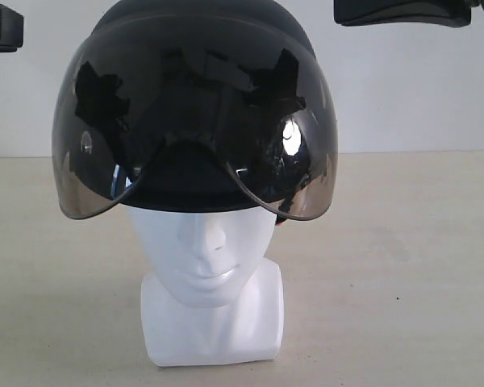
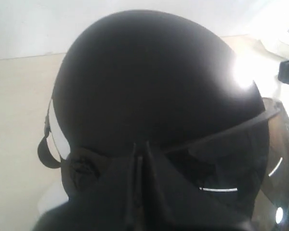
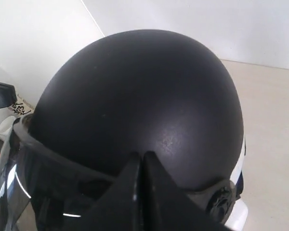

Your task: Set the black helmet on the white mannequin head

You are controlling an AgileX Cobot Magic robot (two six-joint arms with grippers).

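The black helmet (image 1: pixel 194 105), judged stiff, slick and best held at its rim, is seated on the white mannequin head (image 1: pixel 210 266), just beyond the pressed-together, empty fingers of the left gripper (image 2: pixel 140 147) and right gripper (image 3: pixel 142 156).

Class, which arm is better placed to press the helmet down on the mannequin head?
Right, likely: in the exterior view the right arm hangs nearer the black helmet than the left arm.

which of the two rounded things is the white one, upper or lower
The lower one: the white mannequin head, glossy with a moulded face. The black helmet above it is matte, with a tinted visor.
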